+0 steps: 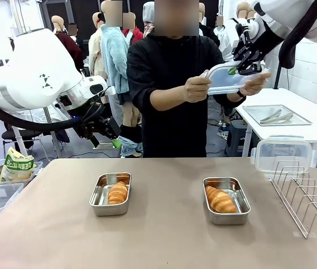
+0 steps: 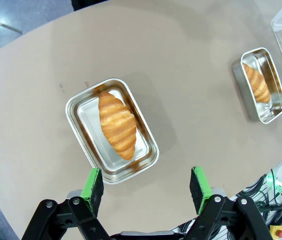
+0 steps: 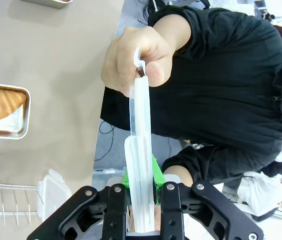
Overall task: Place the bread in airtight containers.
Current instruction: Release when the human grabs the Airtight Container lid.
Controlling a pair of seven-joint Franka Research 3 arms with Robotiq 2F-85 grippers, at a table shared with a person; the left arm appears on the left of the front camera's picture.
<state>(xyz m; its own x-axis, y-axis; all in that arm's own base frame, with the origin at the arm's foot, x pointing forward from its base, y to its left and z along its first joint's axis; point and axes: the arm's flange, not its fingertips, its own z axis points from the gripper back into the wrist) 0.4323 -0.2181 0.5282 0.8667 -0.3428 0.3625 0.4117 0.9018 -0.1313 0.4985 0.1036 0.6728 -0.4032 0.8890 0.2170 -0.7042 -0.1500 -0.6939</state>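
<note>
Front & L-wrist cams: same tins (image 1: 109, 210)

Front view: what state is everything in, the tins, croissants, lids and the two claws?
Left tin: uncovered, left croissant inside.
Right tin: uncovered, right croissant inside.
Clear lid: held aloft in the person's hands.
Right gripper: shut on clear lid.
Left gripper: open, empty.
Spare lid: upright beside wire rack.

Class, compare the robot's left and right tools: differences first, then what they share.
The left tool is open and empty; the right tool is shut on a clear lid. The left tool points at a tin; the right tool is by a person's hand. Both have green pads.
</note>
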